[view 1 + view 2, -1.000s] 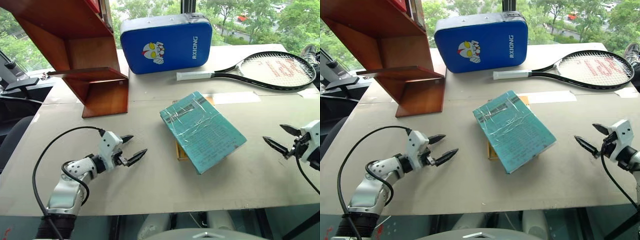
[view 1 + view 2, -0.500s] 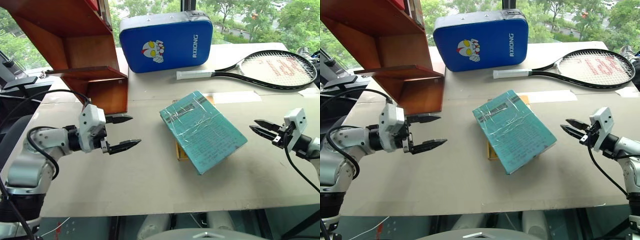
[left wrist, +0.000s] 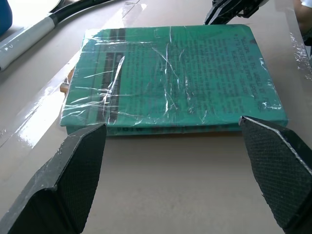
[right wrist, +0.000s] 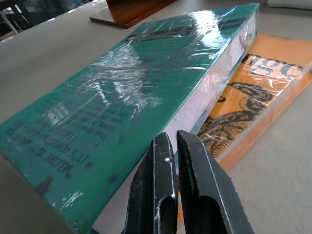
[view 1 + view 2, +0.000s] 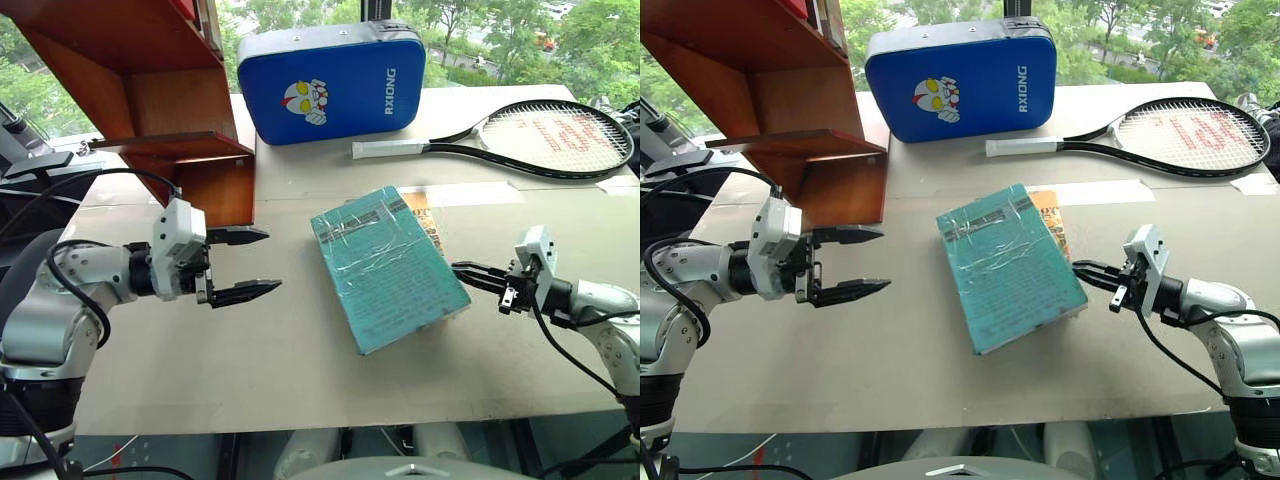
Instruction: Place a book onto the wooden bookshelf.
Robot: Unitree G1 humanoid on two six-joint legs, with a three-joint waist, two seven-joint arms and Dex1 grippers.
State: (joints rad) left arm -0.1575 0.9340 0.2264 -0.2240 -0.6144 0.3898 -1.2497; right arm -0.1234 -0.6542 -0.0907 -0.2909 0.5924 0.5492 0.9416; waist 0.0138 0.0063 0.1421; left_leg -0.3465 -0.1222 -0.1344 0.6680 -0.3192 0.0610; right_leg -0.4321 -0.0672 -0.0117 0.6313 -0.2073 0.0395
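The teal-green book [image 5: 385, 265], wrapped in wrinkled clear tape, lies flat mid-table, partly on top of a yellow-orange book [image 5: 427, 216]. My right gripper [image 5: 460, 268] is shut, with its tip at the teal book's right-hand page edge [image 4: 195, 109]. It holds nothing. To the book's left, my left gripper [image 5: 270, 262] hovers open above the table, pointing at the book [image 3: 170, 78] with a gap between them. The wooden bookshelf [image 5: 170, 110] stands at the table's far left, just behind the left gripper.
A blue padded case [image 5: 330, 85] stands at the back of the table. A tennis racket [image 5: 550, 140] lies at the back right. A strip of pale tape [image 5: 470, 193] crosses the table behind the books.
My right gripper has shut and swung left to the teal book's edge. The book has turned and slid left, uncovering more of the orange one. My left gripper rose earlier and now holds still.
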